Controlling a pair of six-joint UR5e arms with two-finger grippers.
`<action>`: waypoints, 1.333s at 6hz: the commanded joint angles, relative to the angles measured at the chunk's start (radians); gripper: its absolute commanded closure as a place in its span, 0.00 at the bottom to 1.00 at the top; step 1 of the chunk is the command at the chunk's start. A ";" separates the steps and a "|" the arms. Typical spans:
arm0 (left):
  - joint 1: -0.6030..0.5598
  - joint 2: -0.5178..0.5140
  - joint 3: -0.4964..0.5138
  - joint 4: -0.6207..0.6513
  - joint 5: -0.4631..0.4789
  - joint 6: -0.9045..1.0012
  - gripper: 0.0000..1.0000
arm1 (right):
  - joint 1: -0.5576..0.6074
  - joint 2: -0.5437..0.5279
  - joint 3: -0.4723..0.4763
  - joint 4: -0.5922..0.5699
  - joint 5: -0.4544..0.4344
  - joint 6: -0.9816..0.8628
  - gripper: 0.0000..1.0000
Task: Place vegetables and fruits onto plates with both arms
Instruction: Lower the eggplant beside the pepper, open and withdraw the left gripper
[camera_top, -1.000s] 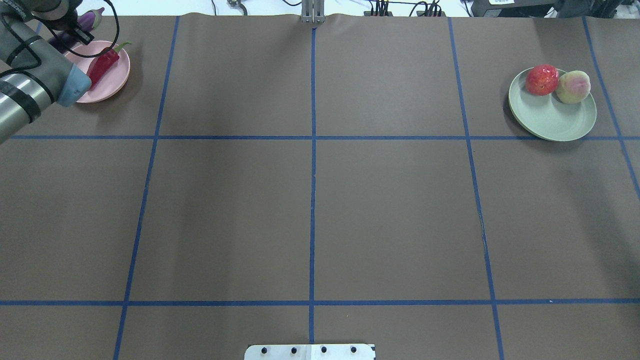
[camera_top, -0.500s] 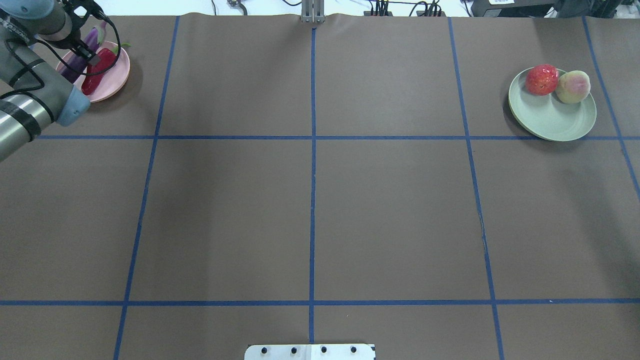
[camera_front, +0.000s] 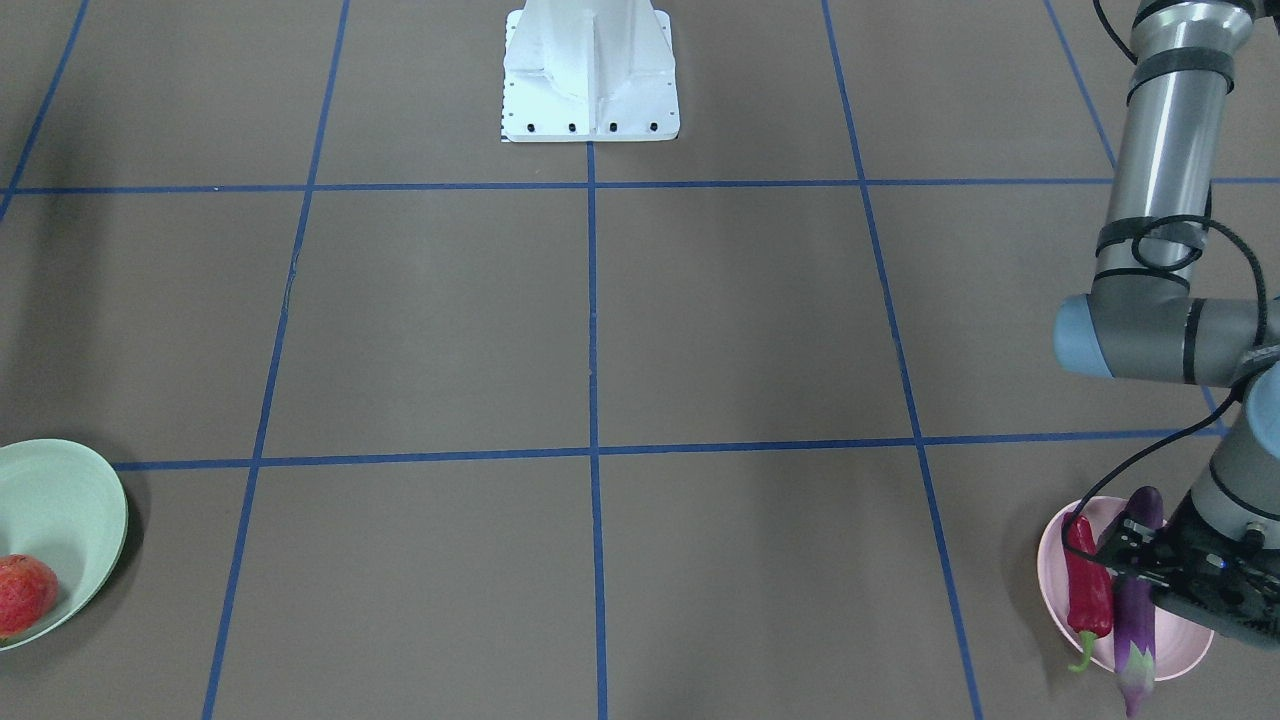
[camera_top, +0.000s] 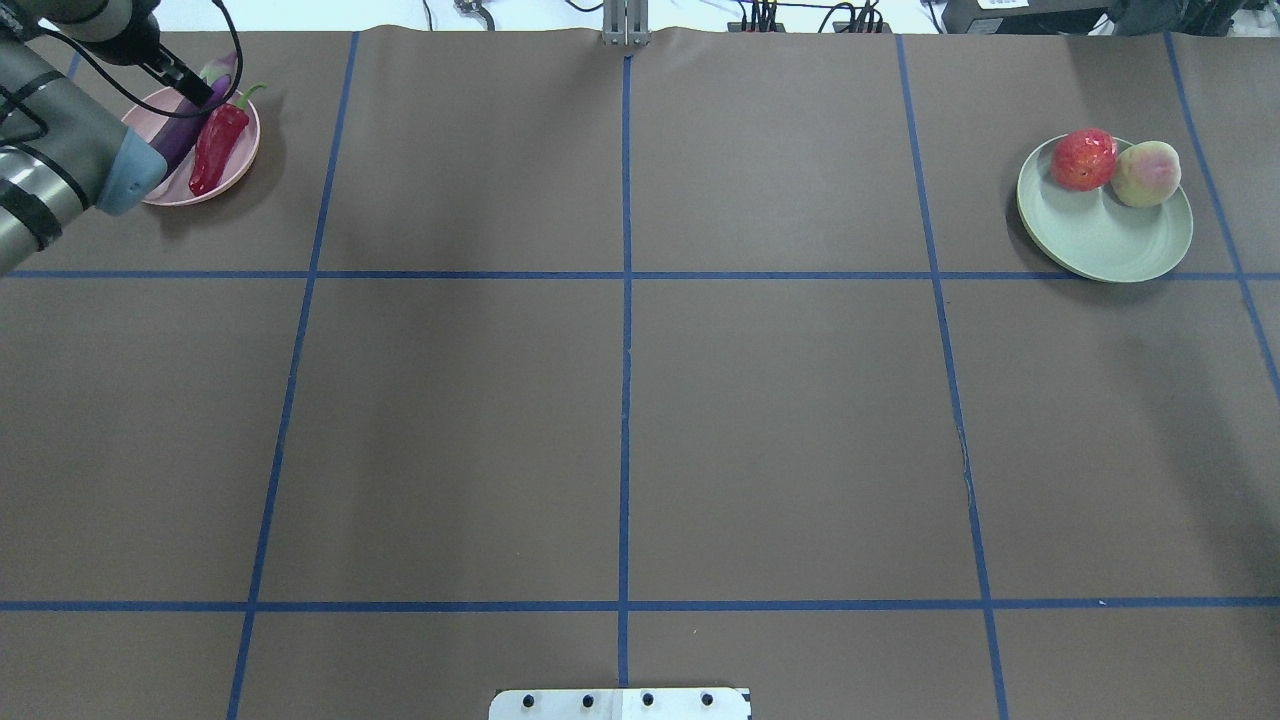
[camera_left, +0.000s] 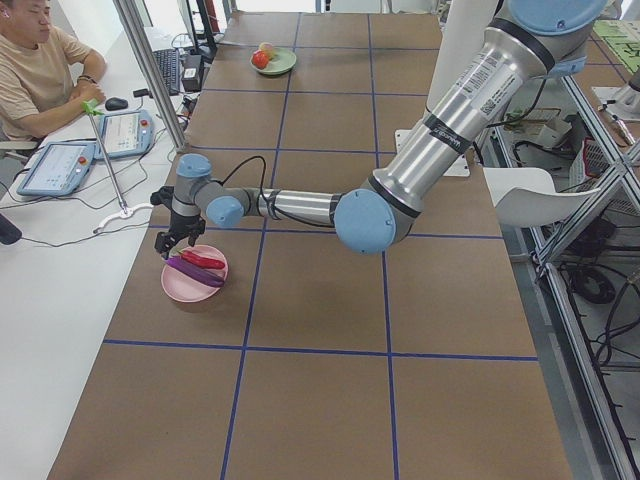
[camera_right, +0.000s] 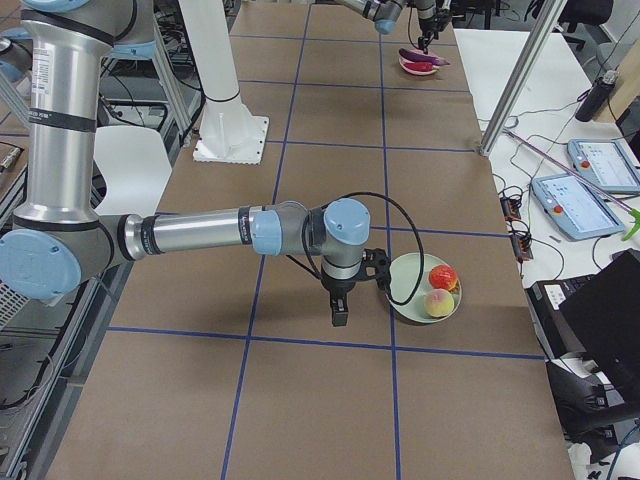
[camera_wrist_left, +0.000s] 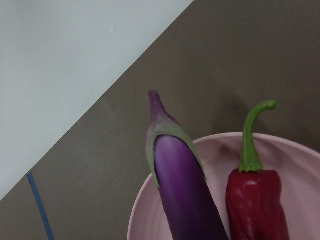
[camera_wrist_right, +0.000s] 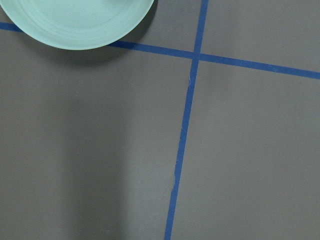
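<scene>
1. The left arm (camera_top: 60, 150) is stretched way out to the table corner, and the left claw (camera_left: 173, 243) hangs low over the pink plate. The fingers are wide open, and it's holding nothing.
2. The right arm (camera_right: 200, 232) reaches out low, with the right claw (camera_right: 338, 315) pointing down at bare mat. It's empty too, but it's only seen side-on, so I can't tell if it's open or closed.
3. The green plate (camera_top: 1100, 240) sits just beside the right claw, not under it.
4. The pink plate (camera_top: 243, 150) is directly below the left claw.
5. The eggplant (camera_wrist_left: 185, 195) lies on the pink plate right under the left claw, with its cap poking past the rim.
6. The pomegranate (camera_top: 1084, 159) and peach (camera_top: 1146, 174) sit side by side on the green plate, on the side away from the right claw.
7. The red pepper (camera_wrist_left: 255, 205) lies on the pink plate alongside the eggplant, just beside the left claw.
</scene>
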 joint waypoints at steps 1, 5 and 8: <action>-0.124 0.153 -0.249 0.099 -0.215 0.008 0.00 | 0.000 0.006 0.000 -0.001 0.000 0.000 0.00; -0.270 0.610 -0.876 0.675 -0.254 0.123 0.00 | 0.000 0.011 0.000 -0.001 0.001 -0.005 0.00; -0.395 0.913 -0.839 0.521 -0.317 0.521 0.00 | 0.002 0.009 0.000 -0.001 0.003 -0.003 0.00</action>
